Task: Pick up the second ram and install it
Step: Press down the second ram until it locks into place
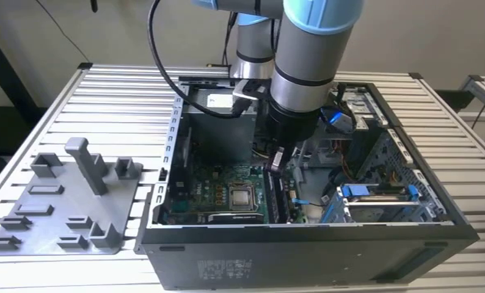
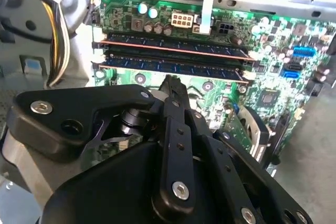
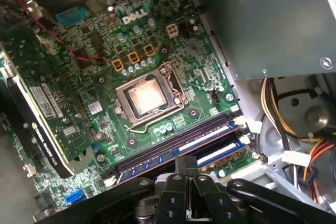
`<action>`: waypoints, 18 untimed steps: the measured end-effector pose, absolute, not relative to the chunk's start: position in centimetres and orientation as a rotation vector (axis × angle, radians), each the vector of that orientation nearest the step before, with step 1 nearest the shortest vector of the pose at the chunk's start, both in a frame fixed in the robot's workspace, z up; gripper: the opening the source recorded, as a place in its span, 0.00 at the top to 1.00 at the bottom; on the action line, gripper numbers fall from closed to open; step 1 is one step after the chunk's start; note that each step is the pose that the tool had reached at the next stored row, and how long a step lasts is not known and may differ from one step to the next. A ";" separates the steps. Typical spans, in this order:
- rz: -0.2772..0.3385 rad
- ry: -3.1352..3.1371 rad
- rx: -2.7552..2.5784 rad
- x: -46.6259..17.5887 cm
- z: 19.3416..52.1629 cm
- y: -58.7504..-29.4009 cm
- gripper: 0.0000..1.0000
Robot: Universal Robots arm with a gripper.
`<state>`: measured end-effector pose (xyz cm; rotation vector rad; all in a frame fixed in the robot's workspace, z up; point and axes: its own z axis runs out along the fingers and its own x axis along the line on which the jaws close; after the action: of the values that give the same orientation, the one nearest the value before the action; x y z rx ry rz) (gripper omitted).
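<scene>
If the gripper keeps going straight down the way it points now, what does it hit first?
Most likely the memory sticks in their slots on the motherboard: in both wrist views the gripper points at them. Depth is unclear, so I can't tell which stick comes first.

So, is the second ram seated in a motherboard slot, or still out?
In: the second ram stands slotted on the motherboard beside another stick, gripper just above it.
</scene>
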<state>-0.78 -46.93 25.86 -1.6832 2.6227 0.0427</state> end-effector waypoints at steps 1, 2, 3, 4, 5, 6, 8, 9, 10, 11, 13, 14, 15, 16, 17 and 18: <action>0.043 2.608 -1.707 -0.8 25.8 -46.9 0.89; 0.043 2.592 -1.731 -0.8 25.8 -46.9 0.89; 0.044 2.576 -1.754 -0.8 25.8 -46.9 0.89; 0.044 2.560 -1.778 -0.8 25.8 -46.9 0.89; 0.045 2.544 -1.802 -0.8 25.8 -46.9 0.89; 0.045 2.528 -1.825 -0.8 25.8 -46.9 0.89; 0.046 2.495 -1.870 -0.8 25.7 -46.9 0.89; 0.046 2.478 -1.893 -0.8 25.7 -46.9 0.89; 0.046 2.461 -1.915 -0.8 25.7 -46.9 0.89; 0.047 2.444 -1.938 -0.8 25.7 -46.9 0.89; 0.047 2.408 -1.983 -0.8 25.6 -46.9 0.89; 0.047 2.390 -2.005 -0.8 25.6 -46.9 0.89; 0.047 2.374 -2.025 -0.8 25.6 -46.9 0.89; 0.047 2.365 -2.035 -0.8 25.6 -46.9 0.89; 0.047 2.363 -2.037 -0.8 25.6 -46.9 0.89; 0.047 2.363 -2.037 -0.8 25.6 -46.9 0.89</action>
<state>-0.78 -46.93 25.59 -2.0373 2.3632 0.0474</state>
